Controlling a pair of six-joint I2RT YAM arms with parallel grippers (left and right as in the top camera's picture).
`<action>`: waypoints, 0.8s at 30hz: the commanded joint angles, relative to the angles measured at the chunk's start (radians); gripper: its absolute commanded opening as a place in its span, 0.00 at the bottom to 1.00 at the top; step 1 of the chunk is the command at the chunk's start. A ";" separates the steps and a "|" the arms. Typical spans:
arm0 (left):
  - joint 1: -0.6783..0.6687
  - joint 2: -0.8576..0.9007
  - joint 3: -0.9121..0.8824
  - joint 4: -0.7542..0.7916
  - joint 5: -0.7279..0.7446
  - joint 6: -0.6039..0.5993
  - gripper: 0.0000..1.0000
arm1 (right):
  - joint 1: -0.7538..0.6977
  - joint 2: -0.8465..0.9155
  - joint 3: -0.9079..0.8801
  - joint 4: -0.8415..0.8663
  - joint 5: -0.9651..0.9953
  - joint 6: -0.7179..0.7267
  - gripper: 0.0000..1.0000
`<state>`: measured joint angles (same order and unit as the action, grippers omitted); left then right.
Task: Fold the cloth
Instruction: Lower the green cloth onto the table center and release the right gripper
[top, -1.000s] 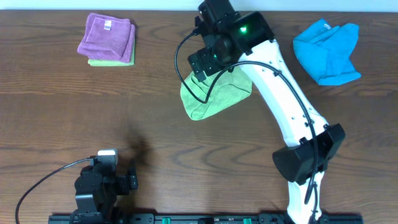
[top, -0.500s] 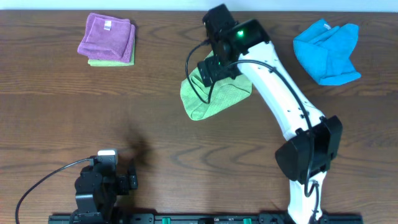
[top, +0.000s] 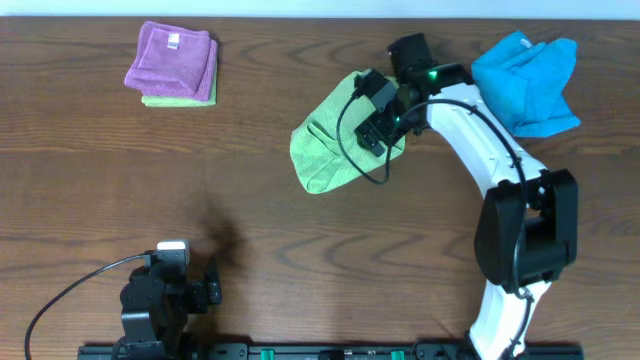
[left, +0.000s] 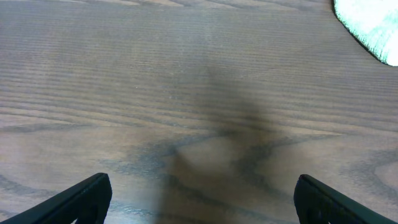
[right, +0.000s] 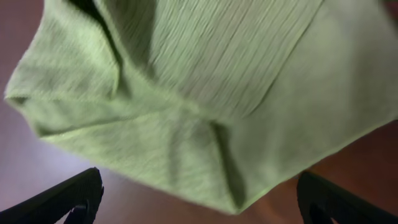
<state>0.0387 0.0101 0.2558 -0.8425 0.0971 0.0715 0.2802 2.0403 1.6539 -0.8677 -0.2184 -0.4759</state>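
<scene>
Right wrist view shows the right tool (right: 200, 198) with its jaws spread wide and nothing between them, hanging just above the cloth (right: 205, 106). The lime-green fabric fills nearly the whole picture, with overlapping layers and a raised crease running through it.

From overhead, the cloth lies as a rumpled heap on the worktop (top: 250, 200), toward the far side. It sits between a purple cloth (top: 172, 58) at the far left and a blue cloth (top: 525, 82) at the far right, well apart from the purple one. The left tool (top: 170, 295) rests at the near edge, jaws likewise apart and empty, over bare wood.

I judge the cloth light, soft and limp. It will sag and trail from any single pinch and give no stiffness to push against. The best hold is probably a free corner or hemmed edge on the heap's outer rim, taking one layer only. No tag is visible to mark which edge that is.
</scene>
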 joint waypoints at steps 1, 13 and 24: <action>0.005 -0.006 -0.013 -0.054 -0.003 -0.001 0.95 | -0.022 0.052 -0.003 0.006 -0.104 -0.074 0.99; 0.005 -0.006 -0.013 -0.054 -0.003 -0.001 0.95 | -0.063 0.181 -0.003 -0.002 -0.293 -0.117 0.99; 0.005 -0.006 -0.013 -0.054 -0.003 -0.001 0.95 | -0.018 0.179 -0.002 -0.201 -0.373 -0.117 0.65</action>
<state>0.0387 0.0101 0.2558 -0.8425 0.0971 0.0715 0.2371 2.2189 1.6508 -1.0515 -0.5484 -0.5831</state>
